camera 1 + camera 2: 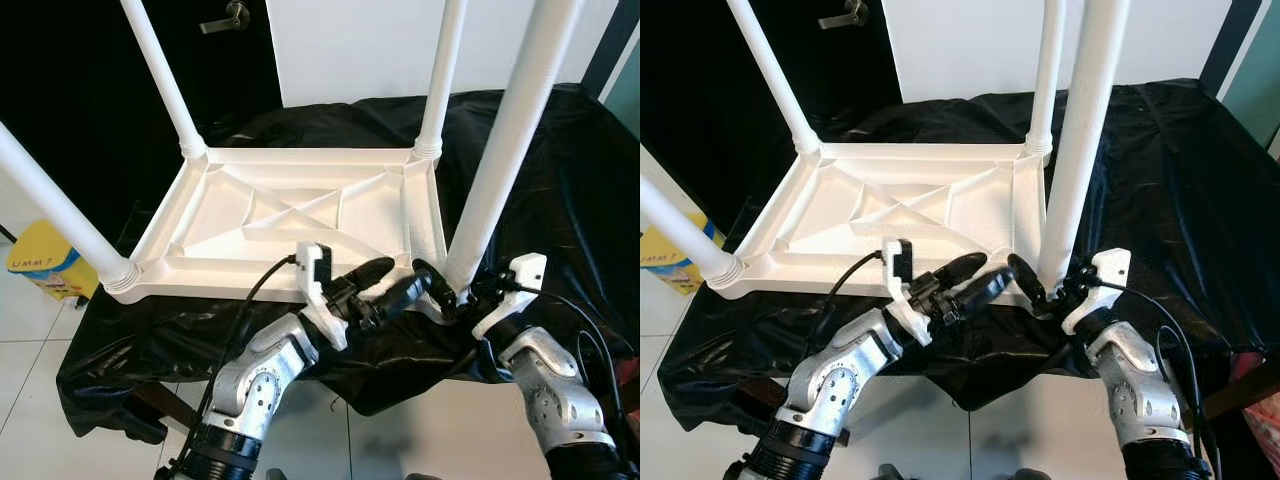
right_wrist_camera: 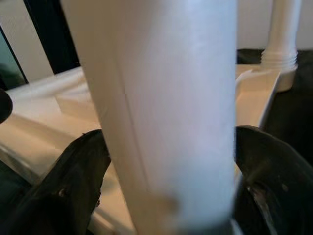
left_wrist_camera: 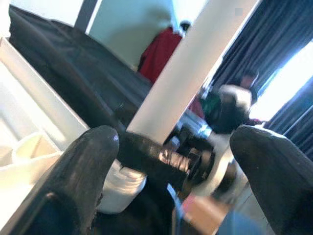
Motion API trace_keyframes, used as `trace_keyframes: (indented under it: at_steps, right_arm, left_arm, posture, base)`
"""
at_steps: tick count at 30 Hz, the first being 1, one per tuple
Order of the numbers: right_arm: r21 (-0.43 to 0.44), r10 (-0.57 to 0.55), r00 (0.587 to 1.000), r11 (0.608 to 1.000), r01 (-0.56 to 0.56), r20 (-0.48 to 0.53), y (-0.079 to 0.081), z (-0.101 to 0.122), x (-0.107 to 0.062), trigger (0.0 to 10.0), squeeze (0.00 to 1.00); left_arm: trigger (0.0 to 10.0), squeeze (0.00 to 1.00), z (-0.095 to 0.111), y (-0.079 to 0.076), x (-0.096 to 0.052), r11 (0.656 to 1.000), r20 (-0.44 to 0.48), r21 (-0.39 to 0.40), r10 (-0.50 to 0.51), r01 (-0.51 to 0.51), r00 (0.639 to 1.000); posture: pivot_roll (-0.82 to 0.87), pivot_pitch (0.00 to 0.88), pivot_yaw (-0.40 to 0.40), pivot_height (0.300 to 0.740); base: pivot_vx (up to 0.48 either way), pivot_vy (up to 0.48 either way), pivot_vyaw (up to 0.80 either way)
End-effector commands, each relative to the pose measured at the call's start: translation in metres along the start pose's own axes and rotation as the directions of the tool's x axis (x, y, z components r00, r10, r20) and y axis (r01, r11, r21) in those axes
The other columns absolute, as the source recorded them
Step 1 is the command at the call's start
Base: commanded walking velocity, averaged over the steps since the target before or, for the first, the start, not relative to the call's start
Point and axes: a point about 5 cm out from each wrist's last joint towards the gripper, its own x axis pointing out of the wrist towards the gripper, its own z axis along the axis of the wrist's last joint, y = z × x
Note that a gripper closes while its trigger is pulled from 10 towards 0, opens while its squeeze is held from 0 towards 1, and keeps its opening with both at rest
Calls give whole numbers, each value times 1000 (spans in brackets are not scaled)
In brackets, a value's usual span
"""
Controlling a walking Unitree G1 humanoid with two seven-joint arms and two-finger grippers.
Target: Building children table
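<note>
Lying upside down on a black sheet point(image 1: 560, 190) that is covering the table, the white children's table top point(image 1: 290, 215) is showing its ribbed underside, with 4 white legs rising from its corners. At the far left, a yellow container point(image 1: 45, 262) is sitting on the tiled floor point(image 1: 30, 380). The near-left leg point(image 1: 55, 205) is leaning out toward the left edge of the eye views, and the far-left leg point(image 1: 165, 80) is standing behind it in front of a dark door point(image 1: 90, 90). The left end effector point(image 1: 385, 283) is reaching across the near edge of the table top toward the near-right corner, its 2 black fingers point(image 3: 83, 181) spread apart and gripping nothing. The far-right leg point(image 1: 440, 75) is standing at the back corner. The near-right leg point(image 1: 510, 140) is standing upright in its socket, and the right end effector point(image 1: 445, 290) is sitting at its base; in the right wrist view its fingers point(image 2: 68, 186) are flanking the leg on both sides, though I cannot tell whether they are pressing on it.
</note>
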Motion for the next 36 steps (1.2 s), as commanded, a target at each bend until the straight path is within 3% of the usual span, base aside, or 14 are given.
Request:
trace_keyframes:
  at_steps: [1, 2, 5, 9, 14, 15, 16, 17, 18, 27, 28, 29, 30, 36]
  right_arm:
    - [-88, 38, 999, 995, -38, -7, 3, -1, 2, 10000, 0]
    - [-88, 38, 999, 995, -38, -7, 3, -1, 2, 10000, 0]
    - [-202, 90, 995, 975, -96, -41, 2, 2, 5, 10000, 0]
    - [-213, 125, 990, 968, -135, -62, 0, 6, 9, 10000, 0]
    - [-223, 143, 987, 962, -155, -71, -1, 8, 12, 10000, 0]
    - [-234, 151, 985, 958, -165, -79, -2, 8, 13, 7059, 0]
    - [-234, 151, 985, 958, -165, -79, -2, 8, 13, 7059, 0]
    - [-239, 152, 985, 956, -168, -86, -4, 7, 14, 1020, 0]
    - [-248, 157, 984, 953, -175, -89, -6, 6, 15, 0, 0]
    - [-231, 120, 986, 962, -143, -112, -10, -3, 15, 0, 0]
    - [-217, 94, 988, 969, -119, -120, -9, -6, 14, 4784, 0]
    - [-217, 94, 988, 969, -119, -120, -9, -6, 14, 4784, 0]
    - [-199, 73, 990, 975, -97, -124, -7, -8, 13, 10000, 0]
    - [-191, -49, 992, 981, 26, -117, -1, -13, 12, 10000, 0]
  left_arm:
    - [10000, 0, -2, -6, 0, 995, -47, 73, -62, 66, 997]
    - [10000, 0, -2, -6, 0, 995, -47, 73, -62, 66, 997]
    - [10000, 0, -6, -8, -2, 954, -202, 276, -64, 119, 977]
    - [10000, 0, -7, -6, -4, 903, -295, 398, -41, 162, 955]
    - [10000, 0, -5, -4, -5, 882, -305, 440, -29, 168, 952]
    - [10000, 0, -3, -2, -6, 867, -313, 470, -15, 168, 950]
    - [10000, 0, -3, -2, -6, 867, -313, 470, -15, 168, 950]
    - [10000, 0, -2, 1, -7, 850, -323, 498, 1, 169, 946]
    - [10000, 0, 0, 3, -7, 835, -327, 524, 16, 168, 945]
    - [10000, 0, 1, 5, -5, 803, -328, 573, 41, 164, 944]
    - [10000, 0, 3, 6, -3, 814, -300, 565, 46, 138, 953]
    - [10000, 0, 3, 6, -3, 814, -300, 565, 46, 138, 953]
    - [10000, 0, 5, 7, -2, 823, -272, 556, 53, 112, 961]
    - [10000, 0, 8, 9, -1, 838, -220, 542, 69, 63, 973]
  posture:
    - [-181, 47, 71, 740]
    - [-181, 47, 71, 740]
    - [-178, 52, 68, 740]
    - [-171, 55, 65, 740]
    - [-169, 55, 63, 740]
    - [-163, 52, 57, 740]
    - [-163, 52, 57, 740]
    - [-155, 44, 52, 740]
    - [-157, 41, 52, 740]
    - [-153, 34, 40, 740]
    - [-155, 33, 34, 740]
    - [-155, 33, 34, 740]
    - [-153, 32, 32, 740]
    - [-152, 33, 31, 740]
  base:
    - [0, 0, 0]
    - [0, 0, 0]
    - [0, 0, 0]
    - [0, 0, 0]
    - [0, 0, 0]
    - [0, 0, 0]
    - [0, 0, 0]
    - [0, 0, 0]
    - [0, 0, 0]
    - [0, 0, 0]
    - [0, 0, 0]
    - [0, 0, 0]
    - [0, 0, 0]
    - [0, 0, 0]
